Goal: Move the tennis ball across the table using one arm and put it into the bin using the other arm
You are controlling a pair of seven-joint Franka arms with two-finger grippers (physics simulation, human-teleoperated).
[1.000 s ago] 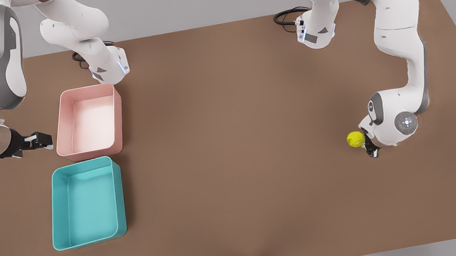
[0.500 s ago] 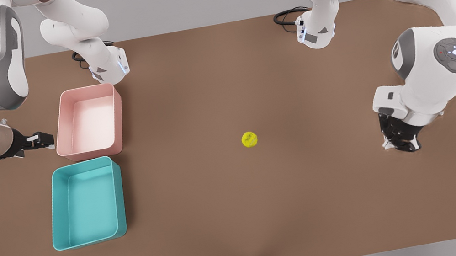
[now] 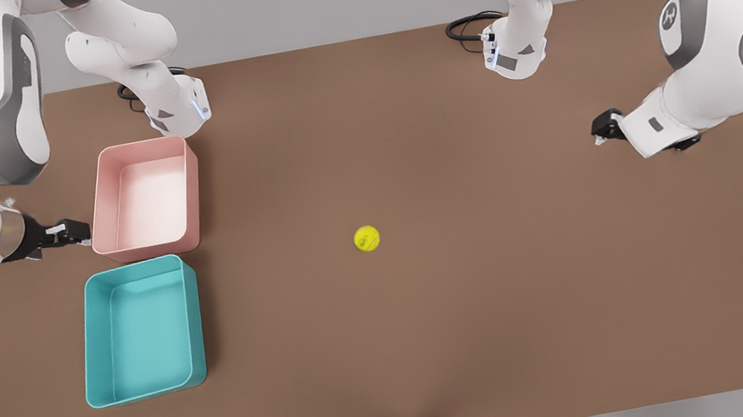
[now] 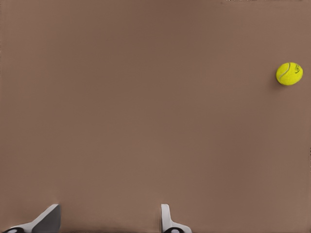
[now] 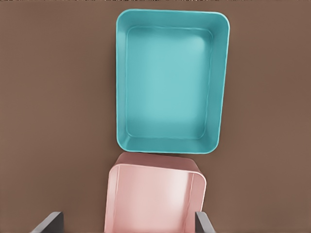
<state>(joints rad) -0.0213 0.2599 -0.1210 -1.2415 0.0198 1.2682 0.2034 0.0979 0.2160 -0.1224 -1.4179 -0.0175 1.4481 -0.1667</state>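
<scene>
The brown surface [image 3: 479,311] fills most of the front view, its far corners cut off by the arms. The teal bin [image 3: 140,330] sits at the lower left of that frame, with the slightly smaller pink tub [image 3: 145,198] just above it, the two almost touching. The tennis ball [image 3: 367,238] lies alone on bare surface near the frame's middle, well apart from both tubs and both arms; in the left wrist view it sits near the edge of the frame [image 4: 289,74].

At the front view's right, the left gripper [image 3: 603,126] is mostly hidden behind its own wrist; the left wrist view shows its fingertips [image 4: 167,218] spread wide, holding nothing. At the front view's left edge, the right gripper [image 3: 70,233] hovers just beside the pink tub, its fingers [image 5: 48,222] parted and empty, its arm cut off at the frame's border.
</scene>
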